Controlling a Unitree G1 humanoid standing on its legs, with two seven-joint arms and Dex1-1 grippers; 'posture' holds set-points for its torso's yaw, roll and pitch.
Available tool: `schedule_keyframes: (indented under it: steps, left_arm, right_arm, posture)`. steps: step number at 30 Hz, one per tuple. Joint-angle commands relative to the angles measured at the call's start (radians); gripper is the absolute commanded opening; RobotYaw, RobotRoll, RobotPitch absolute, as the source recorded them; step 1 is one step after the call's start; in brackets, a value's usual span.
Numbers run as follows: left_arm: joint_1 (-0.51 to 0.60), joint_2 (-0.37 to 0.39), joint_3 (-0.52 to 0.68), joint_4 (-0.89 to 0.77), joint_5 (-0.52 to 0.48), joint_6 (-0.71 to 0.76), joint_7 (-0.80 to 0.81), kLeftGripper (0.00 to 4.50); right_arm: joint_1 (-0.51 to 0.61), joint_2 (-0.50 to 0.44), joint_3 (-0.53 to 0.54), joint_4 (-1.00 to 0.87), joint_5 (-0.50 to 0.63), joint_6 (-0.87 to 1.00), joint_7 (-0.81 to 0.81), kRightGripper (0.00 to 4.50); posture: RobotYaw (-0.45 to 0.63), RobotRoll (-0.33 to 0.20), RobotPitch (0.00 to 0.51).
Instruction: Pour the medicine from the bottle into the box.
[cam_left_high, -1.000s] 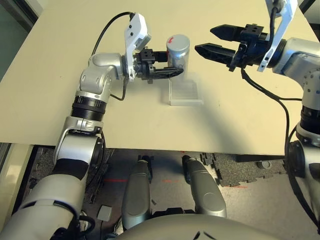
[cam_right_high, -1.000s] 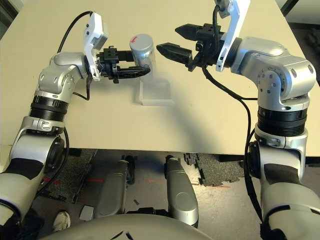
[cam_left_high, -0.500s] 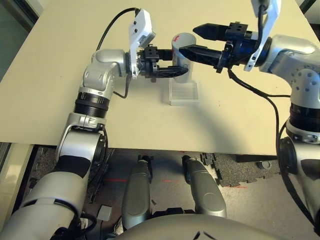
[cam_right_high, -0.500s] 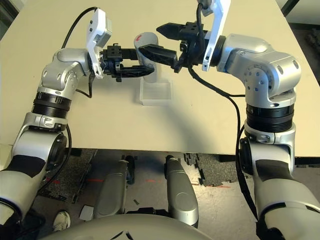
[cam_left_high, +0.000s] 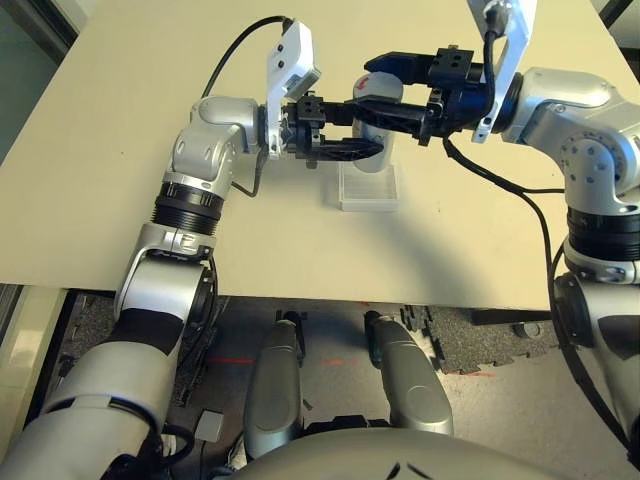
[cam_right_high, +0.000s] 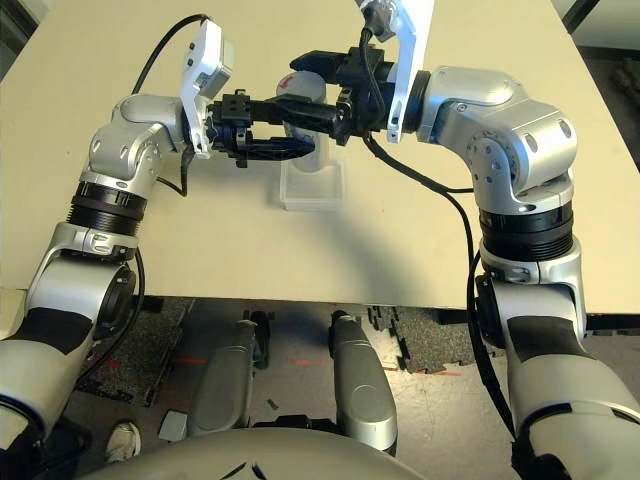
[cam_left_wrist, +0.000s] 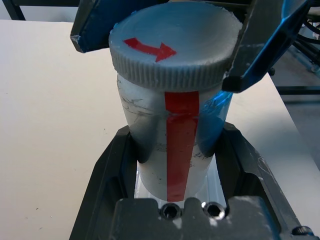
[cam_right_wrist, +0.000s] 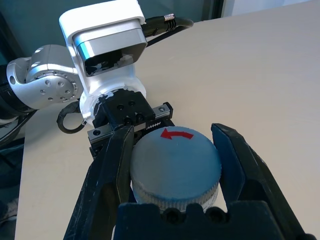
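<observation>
Uncapping step: bottle (cam_left_wrist: 175, 145) being clamped upright by left gripper (cam_left_high: 345, 150) above box (cam_left_high: 368, 187). Cap (cam_right_wrist: 175, 162) being straddled by right gripper (cam_right_wrist: 175, 165), contact w/ cap unclear. Next: cap to be twisted off.

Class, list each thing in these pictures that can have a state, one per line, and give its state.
bottle: upright, capped, held above the table.
cap: on the bottle, red arrow on top.
box: lying flat on the table, open, nothing visible in it.
left pincer: shut on the bottle's body.
right pincer: fingers on either side of the cap, touching or nearly so.
</observation>
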Motion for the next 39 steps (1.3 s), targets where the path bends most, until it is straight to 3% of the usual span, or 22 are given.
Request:
schedule_keyframes:
  steps: [1, 12, 17, 20, 28, 39]
  left_arm:
    - [0.007, 0.001, -0.009, 0.009, 0.010, -0.005, -0.003, 2.44]
    - [0.006, -0.005, -0.009, 0.026, 0.016, -0.021, 0.000, 2.43]
    - [-0.015, -0.018, 0.021, 0.061, 0.020, -0.043, 0.061, 2.43]
    - [-0.050, -0.031, 0.067, 0.132, 0.042, -0.102, 0.187, 2.43]
    - [-0.097, -0.041, 0.177, 0.314, 0.086, -0.216, 0.510, 2.43]
    - [0.005, -0.086, 0.233, 0.305, 0.084, -0.226, 0.739, 2.43]
  right_arm:
    - [-0.009, -0.008, 0.018, -0.011, -0.002, -0.004, 0.020, 2.59]
    - [-0.112, 0.085, -0.144, 0.131, 0.047, 0.089, -0.172, 2.59]
    - [-0.126, 0.080, -0.160, 0.218, -0.019, 0.019, -0.239, 2.59]
    - [-0.094, 0.055, -0.122, 0.283, -0.126, -0.106, -0.266, 2.59]
    - [0.017, 0.195, -0.216, 0.374, -0.215, -0.238, -0.534, 2.59]
    - [0.156, 0.319, -0.211, 0.563, -0.327, -0.539, -0.645, 2.59]
  posture:
    - [-0.02, 0.000, 0.246]
    - [-0.02, 0.000, 0.246]
    - [-0.02, 0.000, 0.246]
    - [-0.02, 0.000, 0.247]
    - [0.00, 0.000, 0.253]
    - [0.02, 0.000, 0.260]
